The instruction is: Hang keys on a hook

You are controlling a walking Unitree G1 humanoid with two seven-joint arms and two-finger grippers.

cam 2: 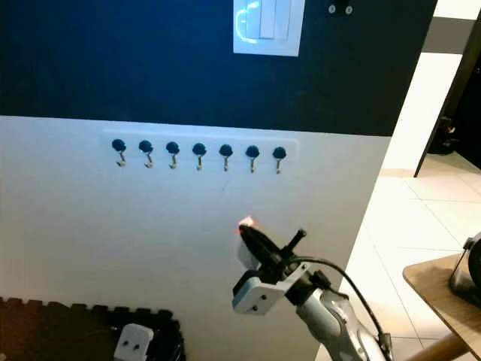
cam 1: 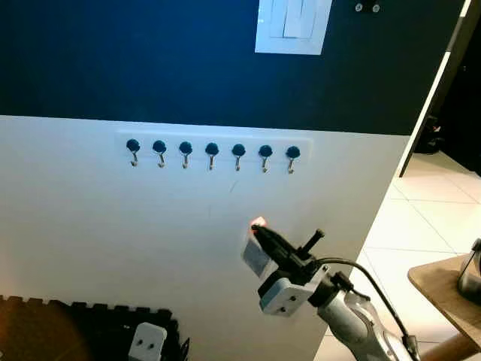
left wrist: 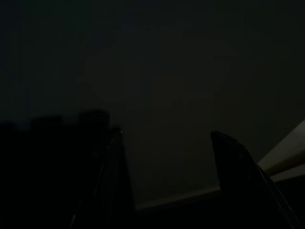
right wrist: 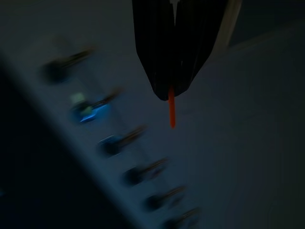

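A white rack (cam 1: 213,140) with several dark-knobbed metal hooks (cam 1: 238,156) runs across the white lower wall, and every hook is bare. My right gripper (cam 1: 257,227) is raised in front of the wall, below and a little right of the rack's middle, clearly under the hooks. It is shut on the keys, whose orange tag (cam 1: 259,221) pokes out past the fingertips, with a pale grey piece (cam 1: 255,257) hanging beneath. In the right wrist view the orange tag (right wrist: 171,110) points toward the blurred hooks (right wrist: 119,141). My left gripper (left wrist: 167,143) hangs low in the dark, fingers apart.
A white light switch (cam 1: 293,26) sits on the dark blue upper wall. Black foam matting (cam 1: 75,325) lies at the lower left. At the right are the wall's corner, a tiled floor (cam 1: 421,226) and a wooden table edge (cam 1: 443,289).
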